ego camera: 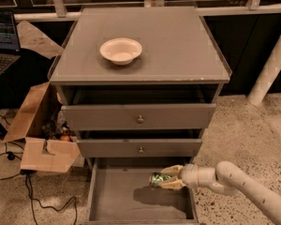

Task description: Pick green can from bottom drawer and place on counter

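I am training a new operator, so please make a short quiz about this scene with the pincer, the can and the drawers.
1. True or false: the pincer is shut on the green can, above the floor of the bottom drawer.
2. What rests on the counter? A: a cream bowl. B: a mug. C: the green can.
3. Fill in: the cardboard box stands on the picture's ____ side.
Key: 1 true; 2 A; 3 left.
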Robot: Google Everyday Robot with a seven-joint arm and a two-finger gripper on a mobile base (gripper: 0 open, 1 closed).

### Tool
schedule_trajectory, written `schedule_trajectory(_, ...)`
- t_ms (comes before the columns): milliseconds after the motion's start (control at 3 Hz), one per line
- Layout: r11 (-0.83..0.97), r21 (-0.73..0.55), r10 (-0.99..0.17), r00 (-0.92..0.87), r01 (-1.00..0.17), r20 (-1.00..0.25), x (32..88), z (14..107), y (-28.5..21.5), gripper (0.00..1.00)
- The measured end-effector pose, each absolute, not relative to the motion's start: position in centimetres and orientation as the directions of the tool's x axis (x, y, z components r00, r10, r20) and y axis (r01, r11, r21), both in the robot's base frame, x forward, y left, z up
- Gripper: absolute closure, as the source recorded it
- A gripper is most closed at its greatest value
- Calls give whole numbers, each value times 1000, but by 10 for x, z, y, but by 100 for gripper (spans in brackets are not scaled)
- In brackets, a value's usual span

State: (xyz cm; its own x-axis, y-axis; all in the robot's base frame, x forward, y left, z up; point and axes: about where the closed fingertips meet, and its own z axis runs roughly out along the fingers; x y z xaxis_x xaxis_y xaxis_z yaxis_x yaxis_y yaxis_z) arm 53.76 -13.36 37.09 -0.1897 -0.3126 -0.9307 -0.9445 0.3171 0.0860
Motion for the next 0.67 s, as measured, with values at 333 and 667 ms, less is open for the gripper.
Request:
schedule_trajectory(333, 317, 86, -313, -190, -944, -931, 538, 371, -134, 100)
schedule_trajectory(667, 299, 29, -310, -126, -954, -942, 525, 408, -120, 100)
